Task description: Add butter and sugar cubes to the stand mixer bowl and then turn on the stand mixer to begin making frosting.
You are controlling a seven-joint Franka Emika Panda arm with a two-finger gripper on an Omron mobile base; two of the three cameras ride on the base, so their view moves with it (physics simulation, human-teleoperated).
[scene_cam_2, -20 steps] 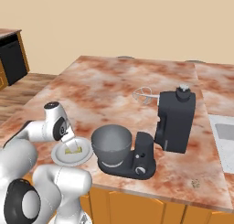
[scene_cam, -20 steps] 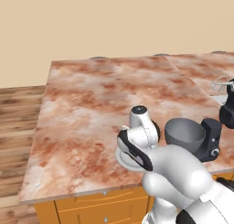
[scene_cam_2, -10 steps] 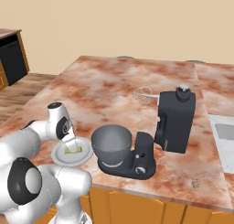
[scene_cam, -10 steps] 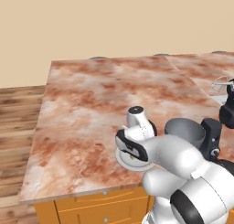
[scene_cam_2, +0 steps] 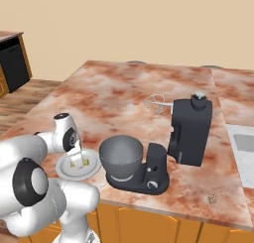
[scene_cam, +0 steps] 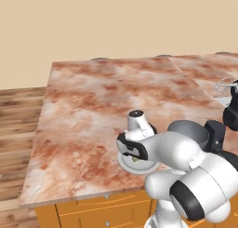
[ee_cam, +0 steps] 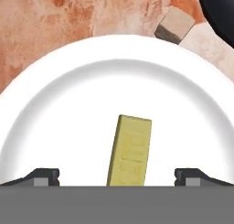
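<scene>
The butter [ee_cam: 130,150], a pale-yellow ridged stick, lies on a white plate [ee_cam: 50,81]. My gripper [ee_cam: 118,176] hangs just above it, open, with one fingertip on each side of the stick and nothing held. In the right base view the gripper [scene_cam_2: 75,156] points down at the plate [scene_cam_2: 64,170], just left of the grey stand mixer bowl [scene_cam_2: 119,155]. The bowl sits on the base of the black stand mixer [scene_cam_2: 188,133], whose head is tilted back. A tan sugar cube [ee_cam: 176,25] rests on the counter beyond the plate's rim.
The marble counter [scene_cam: 93,97] stretches wide to the left and back. The plate [scene_cam: 128,163] sits close to the counter's front edge. Small pale bits [scene_cam_2: 213,199] lie at the front right. A sink [scene_cam_2: 243,143] is set in at the far right.
The hand has sunk a little toward the plate and the arm's elbow has swung forward. The jaws have stayed open.
</scene>
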